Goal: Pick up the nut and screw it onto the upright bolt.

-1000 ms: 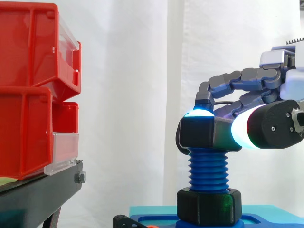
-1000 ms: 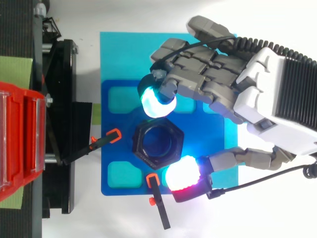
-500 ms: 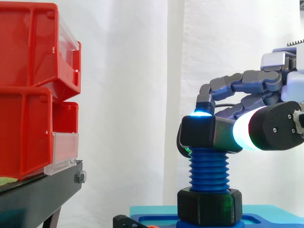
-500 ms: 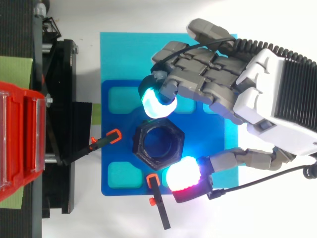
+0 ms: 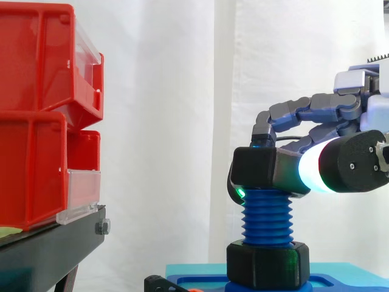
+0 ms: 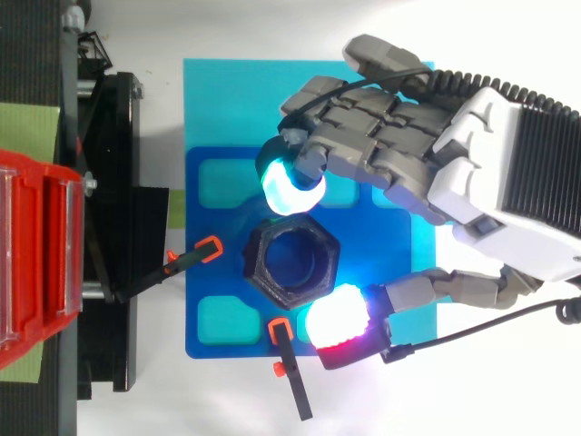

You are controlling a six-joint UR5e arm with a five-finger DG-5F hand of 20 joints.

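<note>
A black hex nut (image 5: pixel 258 170) sits on top of the upright blue threaded bolt (image 5: pixel 266 219), and from above I see its rim (image 6: pixel 258 263) around the bolt's end. My hand (image 5: pixel 355 161) reaches in from the right and is shut on the nut. The white-glowing thumb pad (image 6: pixel 338 320) presses one side, and curled fingers with a cyan-white pad (image 6: pixel 289 189) hold the other. A second black nut (image 5: pixel 266 263) sits at the foot of the bolt on the blue fixture plate (image 6: pixel 218 263).
Stacked red bins (image 5: pixel 36 121) on a black stand (image 5: pixel 48 249) fill the left. A cyan mat (image 6: pixel 227 100) lies under the plate. Two black clamps with orange tips (image 6: pixel 195 254) (image 6: pixel 289 368) point at the bolt from the left and from below in the top view.
The nut has turned slightly on the bolt with the pads on it. The cyan glow on top of the nut has gone, and a green glow now shows at its lower left edge.
</note>
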